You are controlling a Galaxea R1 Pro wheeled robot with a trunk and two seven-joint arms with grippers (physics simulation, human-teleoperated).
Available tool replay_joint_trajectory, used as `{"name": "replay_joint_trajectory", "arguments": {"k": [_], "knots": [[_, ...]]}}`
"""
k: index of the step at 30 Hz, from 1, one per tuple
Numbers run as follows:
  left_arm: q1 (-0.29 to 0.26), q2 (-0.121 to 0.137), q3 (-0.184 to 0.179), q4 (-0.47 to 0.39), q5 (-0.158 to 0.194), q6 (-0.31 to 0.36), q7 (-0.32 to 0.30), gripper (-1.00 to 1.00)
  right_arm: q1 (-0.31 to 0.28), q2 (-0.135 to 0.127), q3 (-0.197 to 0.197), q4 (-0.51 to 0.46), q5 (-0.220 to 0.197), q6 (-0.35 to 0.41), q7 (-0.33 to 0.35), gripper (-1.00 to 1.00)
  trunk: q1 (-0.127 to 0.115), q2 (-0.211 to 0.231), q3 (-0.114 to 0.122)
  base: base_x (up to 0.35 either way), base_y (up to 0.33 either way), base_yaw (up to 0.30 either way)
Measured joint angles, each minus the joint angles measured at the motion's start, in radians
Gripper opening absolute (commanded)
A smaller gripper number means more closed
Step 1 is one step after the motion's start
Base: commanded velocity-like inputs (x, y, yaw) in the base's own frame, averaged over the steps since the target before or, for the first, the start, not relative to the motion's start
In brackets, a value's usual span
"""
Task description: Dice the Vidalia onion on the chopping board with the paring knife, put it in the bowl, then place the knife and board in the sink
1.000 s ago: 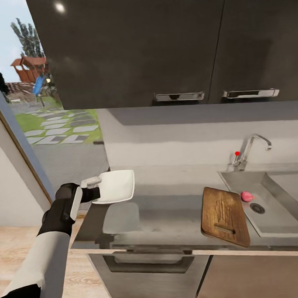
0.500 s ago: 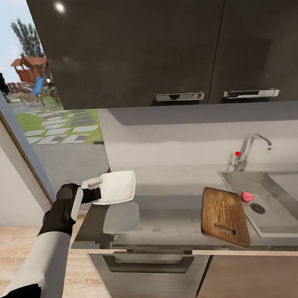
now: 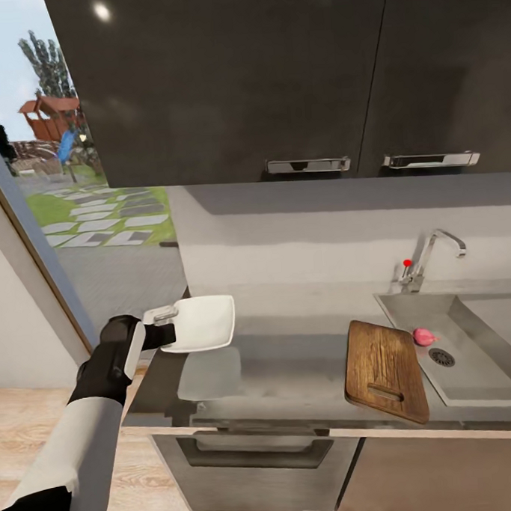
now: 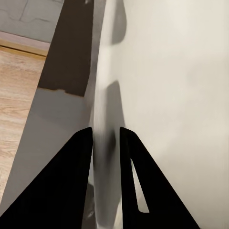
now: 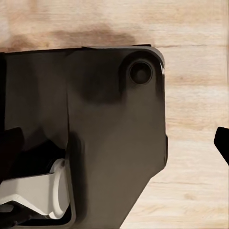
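Note:
My left gripper is shut on the rim of the white bowl, holding it level a little above the left end of the grey countertop. The left wrist view has both fingers clamped on the bowl's edge. The brown chopping board lies on the counter beside the sink. The pinkish onion rests in the basin near the drain. The paring knife is out of view. My right gripper hangs over the floor, one fingertip at the picture's edge, jaws spread wide.
A chrome tap with a red knob stands behind the sink. Dark wall cabinets hang above the counter. An oven front sits below it. A window lies to the left. The robot's dark base stands on the wooden floor.
My left gripper has carried the bowl slightly to the right and a touch lower over the counter. The board and the onion have stayed put.

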Motion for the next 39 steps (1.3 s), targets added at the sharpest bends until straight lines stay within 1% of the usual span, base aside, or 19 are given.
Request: {"name": "replay_joint_trajectory", "arguments": {"k": [2, 10, 18, 33, 35, 39], "knots": [[0.0, 0.001, -0.003, 0.001, 0.0, 0.0, 0.0, -1.0, 0.0, 0.0, -0.009, 0.0, 0.0, 0.0, 0.0, 1.0, 0.0, 0.0, -0.002, 0.039, 0.0, 0.0], [0.0, 0.001, -0.006, 0.012, 0.0, 0.001, -0.001, -1.0, 0.0, -0.001, -0.015, 0.0, 0.0, 0.001, 0.0, 1.0, 0.0, 0.0, -0.009, 0.132, 0.035, 0.0], [0.0, 0.001, -0.025, 0.032, 0.0, 0.001, -0.002, -1.0, 0.0, -0.001, -0.015, 0.0, 0.0, 0.001, 0.0, 1.0, 0.0, 0.0, -0.013, 0.185, 0.108, 0.0], [0.0, 0.003, -0.031, 0.034, -0.001, 0.002, -0.003, -1.0, 0.0, 0.0, -0.016, 0.0, 0.0, 0.0, 0.0, 1.0, 0.0, 0.0, -0.013, 0.014, 0.008, 0.0], [0.0, 0.003, -0.037, 0.034, 0.0, 0.003, -0.003, -1.0, 0.0, 0.0, -0.016, 0.0, 0.0, 0.0, -0.001, 1.0, 0.0, 0.0, -0.013, 0.0, 0.0, 0.0], [0.001, 0.003, -0.061, 0.034, 0.001, 0.003, -0.004, -1.0, 0.0, 0.001, -0.016, 0.0, 0.0, 0.0, -0.001, 1.0, 0.0, 0.0, -0.013, 0.0, 0.0, 0.0]]}}
